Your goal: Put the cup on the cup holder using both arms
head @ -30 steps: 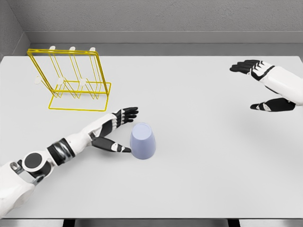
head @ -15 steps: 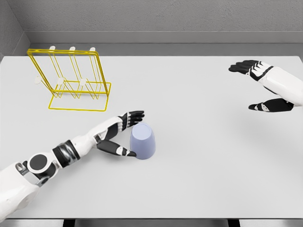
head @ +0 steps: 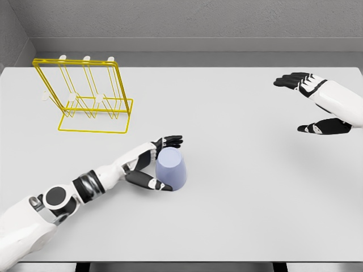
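Your left hand (head: 152, 165) cups the upside-down cup (head: 171, 169) mid-table, fingers spread around it, not closed. Cup holder (head: 85, 96) sits at 10 o'clock, path clear. Right hand (head: 317, 105) spread open at 2 o'clock.

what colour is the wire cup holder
Bright yellow wire with small white peg tips; the cup holder shows clearly in the head view, at the table's far left.

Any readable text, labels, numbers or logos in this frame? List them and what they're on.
None. The cup, the yellow cup holder, the table, the left hand and the right hand all show plain surfaces with no lettering, numbers or marks.
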Tool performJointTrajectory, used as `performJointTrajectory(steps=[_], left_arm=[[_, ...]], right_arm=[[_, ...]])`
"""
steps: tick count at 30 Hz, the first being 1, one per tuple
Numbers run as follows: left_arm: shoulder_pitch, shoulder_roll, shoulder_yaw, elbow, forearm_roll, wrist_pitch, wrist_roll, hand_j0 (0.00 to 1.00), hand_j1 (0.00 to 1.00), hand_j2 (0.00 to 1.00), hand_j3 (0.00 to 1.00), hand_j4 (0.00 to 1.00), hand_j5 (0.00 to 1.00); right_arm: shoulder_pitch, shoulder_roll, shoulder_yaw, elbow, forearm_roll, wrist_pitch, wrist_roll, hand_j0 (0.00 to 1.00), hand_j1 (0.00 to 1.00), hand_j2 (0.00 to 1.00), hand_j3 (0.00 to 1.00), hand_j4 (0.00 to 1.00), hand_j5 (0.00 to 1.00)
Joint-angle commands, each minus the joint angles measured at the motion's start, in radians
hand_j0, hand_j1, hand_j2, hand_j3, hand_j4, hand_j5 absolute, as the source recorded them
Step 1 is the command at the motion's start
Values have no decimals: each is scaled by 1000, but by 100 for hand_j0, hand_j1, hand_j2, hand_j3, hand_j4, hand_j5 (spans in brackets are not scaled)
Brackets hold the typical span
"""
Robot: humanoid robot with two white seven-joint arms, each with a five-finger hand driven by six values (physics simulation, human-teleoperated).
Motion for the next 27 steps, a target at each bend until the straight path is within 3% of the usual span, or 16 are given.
performJointTrajectory(steps=[1,12,15,18,27], left_arm=[[0,-9,0,-1,4,0,0,100,100,100,100,100,100],[0,-20,-2,13,10,2,0,100,100,100,100,100,100],[0,-22,0,13,18,0,0,89,89,89,89,89,89],[2,-22,0,24,18,0,0,87,87,87,87,87,87],[3,-22,1,33,19,-3,0,64,64,64,64,64,64]], right_arm=[[0,0,0,-3,-9,3,-2,100,100,100,100,100,100],[2,0,0,-1,-9,3,-2,100,100,100,100,100,100],[2,0,0,-1,-9,3,-2,100,100,100,100,100,100],[2,0,0,-1,-9,3,-2,100,100,100,100,100,100],[2,0,0,-1,-9,3,-2,100,100,100,100,100,100]])
